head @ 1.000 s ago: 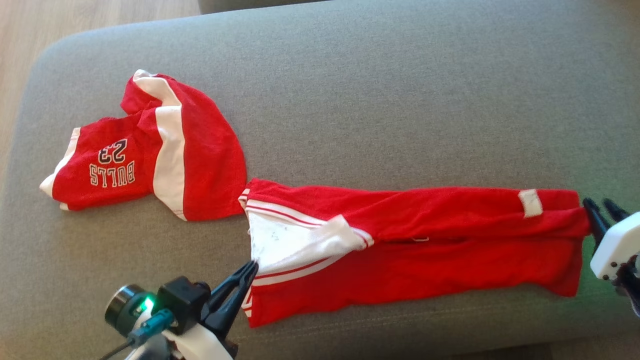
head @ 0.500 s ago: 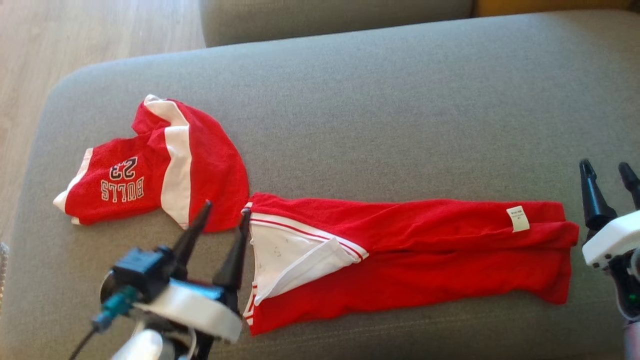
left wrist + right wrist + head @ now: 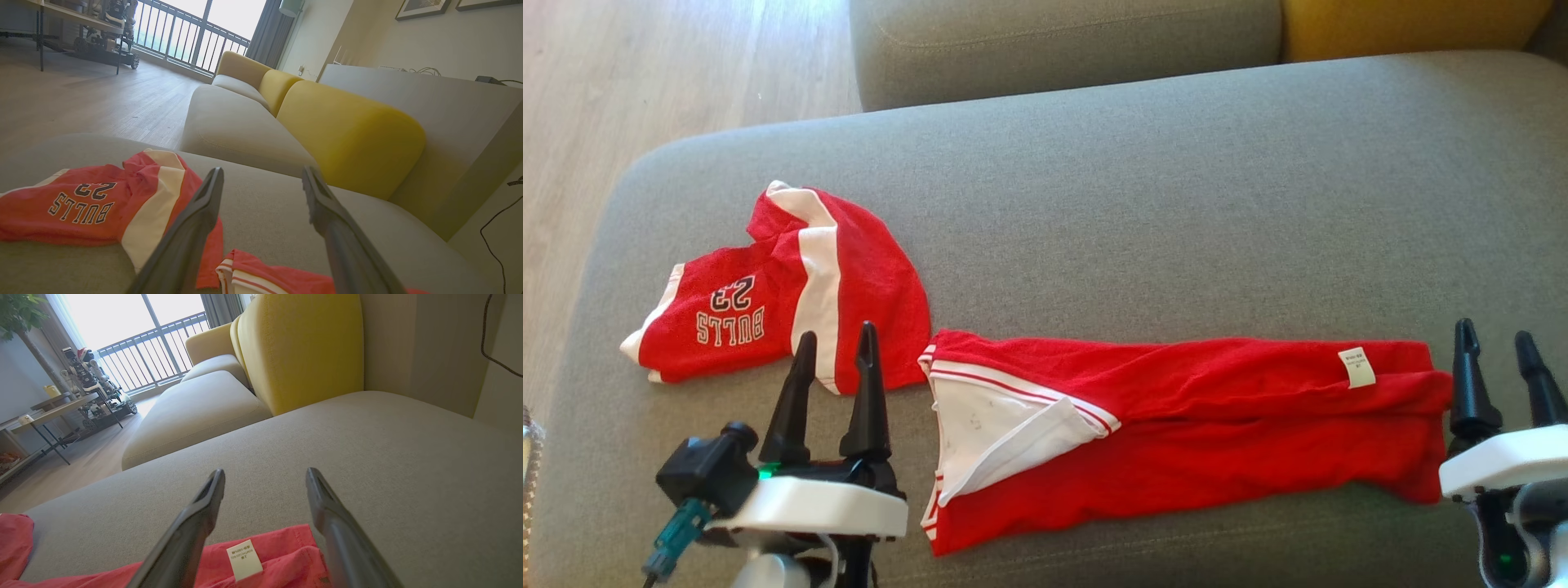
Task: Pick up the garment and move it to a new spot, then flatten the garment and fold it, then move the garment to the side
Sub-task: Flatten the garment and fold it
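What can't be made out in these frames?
Label print: right wrist view, too small to read.
Long red garment: left wrist view, cut by bottom edge, partly behind left gripper fingers.
Bulls jersey: head view, its fold hides the layers beneath.

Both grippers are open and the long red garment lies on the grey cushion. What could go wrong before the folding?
The left end of the long red garment has a white flap turned over; folding now would likely press that wrinkle in.
The Bulls jersey lies close beside that end, so the left gripper, open near both, might catch the wrong cloth.
The garment lies near the front edge of the cushion and may slip off if dragged.
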